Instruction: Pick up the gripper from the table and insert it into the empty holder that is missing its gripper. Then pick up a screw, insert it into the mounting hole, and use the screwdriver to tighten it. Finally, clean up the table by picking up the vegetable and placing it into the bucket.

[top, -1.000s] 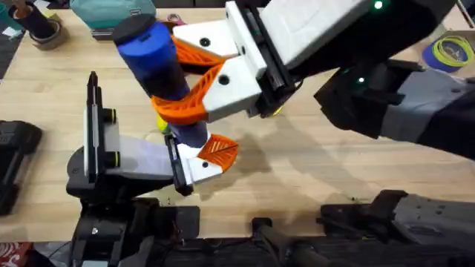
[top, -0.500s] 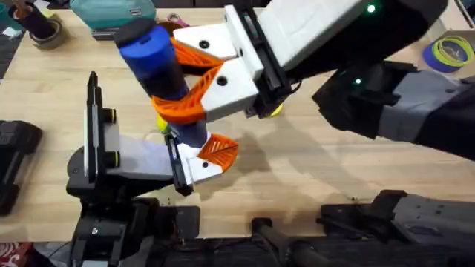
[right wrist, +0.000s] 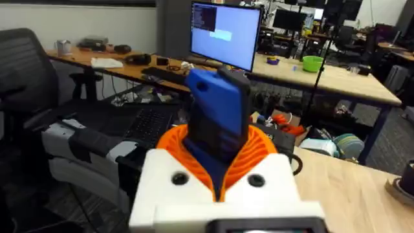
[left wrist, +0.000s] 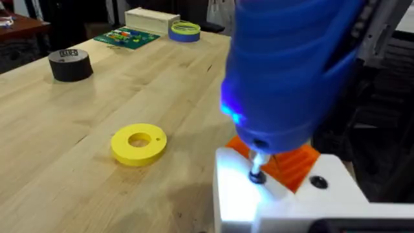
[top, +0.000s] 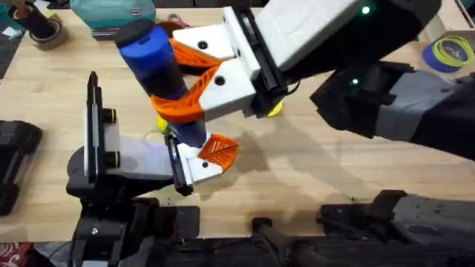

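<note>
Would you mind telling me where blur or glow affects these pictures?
Left wrist view: the bright blue cylindrical screwdriver looms close and soft, its blue light glowing on the white plastic holder. Overhead view: the right arm under the camera shows a green glow.

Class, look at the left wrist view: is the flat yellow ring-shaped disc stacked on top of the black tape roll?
No. The yellow disc lies flat on the bare wooden table, well apart from the black tape roll.
</note>
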